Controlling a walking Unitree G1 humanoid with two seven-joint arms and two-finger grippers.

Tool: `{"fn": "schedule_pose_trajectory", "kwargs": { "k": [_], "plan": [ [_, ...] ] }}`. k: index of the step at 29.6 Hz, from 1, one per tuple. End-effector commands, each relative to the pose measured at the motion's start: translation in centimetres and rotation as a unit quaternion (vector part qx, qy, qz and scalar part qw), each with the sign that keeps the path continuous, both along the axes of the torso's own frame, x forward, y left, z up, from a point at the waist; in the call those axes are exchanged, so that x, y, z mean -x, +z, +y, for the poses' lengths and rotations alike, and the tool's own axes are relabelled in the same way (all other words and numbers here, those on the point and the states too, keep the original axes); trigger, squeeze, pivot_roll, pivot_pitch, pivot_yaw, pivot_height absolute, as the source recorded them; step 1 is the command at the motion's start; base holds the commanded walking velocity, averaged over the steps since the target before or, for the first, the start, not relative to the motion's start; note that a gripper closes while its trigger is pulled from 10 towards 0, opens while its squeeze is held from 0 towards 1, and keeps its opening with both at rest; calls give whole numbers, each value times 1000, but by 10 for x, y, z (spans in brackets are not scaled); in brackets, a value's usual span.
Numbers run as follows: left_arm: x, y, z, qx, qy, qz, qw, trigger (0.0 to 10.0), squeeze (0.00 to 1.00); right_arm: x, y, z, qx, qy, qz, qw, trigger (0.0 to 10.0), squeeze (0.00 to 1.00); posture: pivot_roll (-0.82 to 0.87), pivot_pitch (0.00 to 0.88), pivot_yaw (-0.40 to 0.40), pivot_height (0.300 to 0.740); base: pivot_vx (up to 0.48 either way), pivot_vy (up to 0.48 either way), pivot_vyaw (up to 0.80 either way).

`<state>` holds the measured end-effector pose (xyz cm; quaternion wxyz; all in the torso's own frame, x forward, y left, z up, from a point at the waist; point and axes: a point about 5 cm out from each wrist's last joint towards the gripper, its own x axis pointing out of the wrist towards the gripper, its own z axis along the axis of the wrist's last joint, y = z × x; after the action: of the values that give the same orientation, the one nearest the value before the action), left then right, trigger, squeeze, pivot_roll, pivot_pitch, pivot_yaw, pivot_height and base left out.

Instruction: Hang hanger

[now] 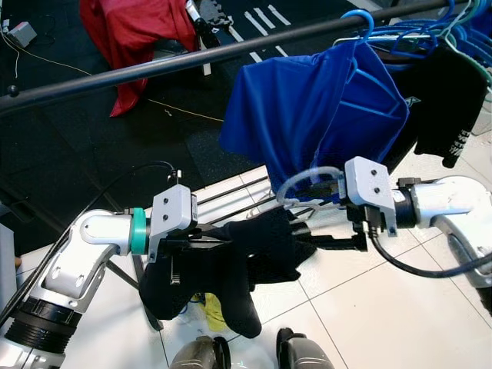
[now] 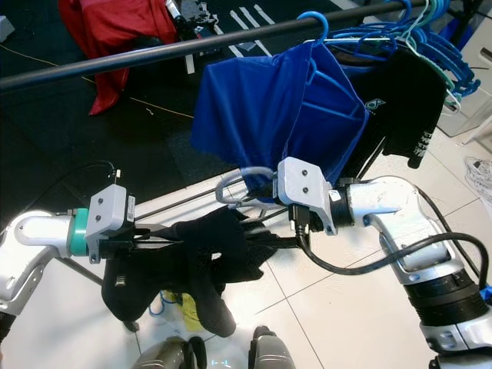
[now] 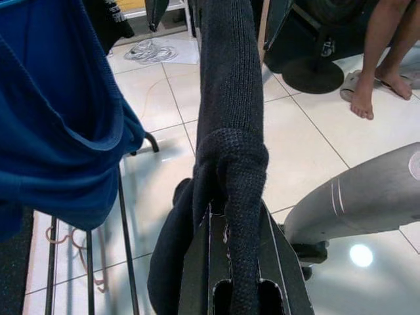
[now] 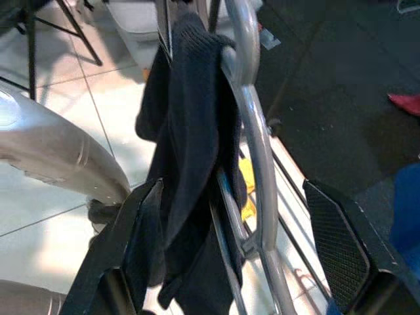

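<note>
The left claw is closed tight on a fold of the black knitted garment, which runs forward between its two fingers and hangs down below them in a loose bundle. On the other side of this bundle is the right claw. Its fingers stand wide apart, and between them passes the grey metal hanger with the black garment draped over its wire. From the pictures I cannot tell if the right claw really presses on the hanger or only surrounds it. In the head views the curved hook of the hanger rises just above the right claw, in front of a blue shirt.

Above both claws runs a dark clothes rail, well apart from the hanger's hook. The blue shirt hangs from this rail on a blue hanger, directly above the right claw, and further along the rail are more blue hangers and a black shirt. Beyond the rail, on the far side from the left claw, a red cloth lies over something on the dark floor. Under the claws is a white tiled floor. In the left wrist view a person's bare feet stand on the tiles beyond the garment.
</note>
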<state>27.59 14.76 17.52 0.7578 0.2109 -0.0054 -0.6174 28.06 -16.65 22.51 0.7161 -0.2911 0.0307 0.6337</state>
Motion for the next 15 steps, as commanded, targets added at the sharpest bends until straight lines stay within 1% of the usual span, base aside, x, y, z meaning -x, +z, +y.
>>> {"fn": "schedule_pose_trajectory", "kwargs": {
  "k": [1,2,4,5,6,7,11,12,15],
  "plan": [
    [4,3,-2,2,-18,-6,1000,10000,0,4,4,7,-5,26,1,1000,10000,0,-109,71,73,740,0,0,0],
    [5,4,-1,1,-20,-6,1000,10000,0,5,3,10,-4,37,6,999,10000,0,-106,71,70,740,0,0,0],
    [5,4,-1,1,-21,-6,1000,10000,0,6,2,12,-1,44,9,999,10000,0,-105,70,70,740,0,0,0],
    [6,4,-1,2,-20,-6,1000,10000,0,7,0,12,2,46,12,999,6902,0,-107,73,70,740,0,0,0],
    [6,4,-1,3,-20,-6,1000,10000,0,7,-1,11,3,46,14,999,6902,0,-107,73,70,740,0,0,0],
    [6,4,-1,3,-21,-6,1000,10000,0,7,-2,10,4,46,17,999,3451,0,-108,72,70,740,0,0,0],
    [6,4,-1,3,-21,-6,1000,10000,0,7,-3,10,4,46,19,999,3451,0,-108,72,70,740,0,0,0],
    [6,4,-1,3,-21,-6,1000,10000,0,8,-3,8,6,47,28,999,0,0,-108,71,71,740,0,0,0],
    [6,5,-1,4,-21,-6,1000,10000,0,9,-5,6,7,48,41,998,0,0,-108,71,70,740,0,0,0]
  ]
}}
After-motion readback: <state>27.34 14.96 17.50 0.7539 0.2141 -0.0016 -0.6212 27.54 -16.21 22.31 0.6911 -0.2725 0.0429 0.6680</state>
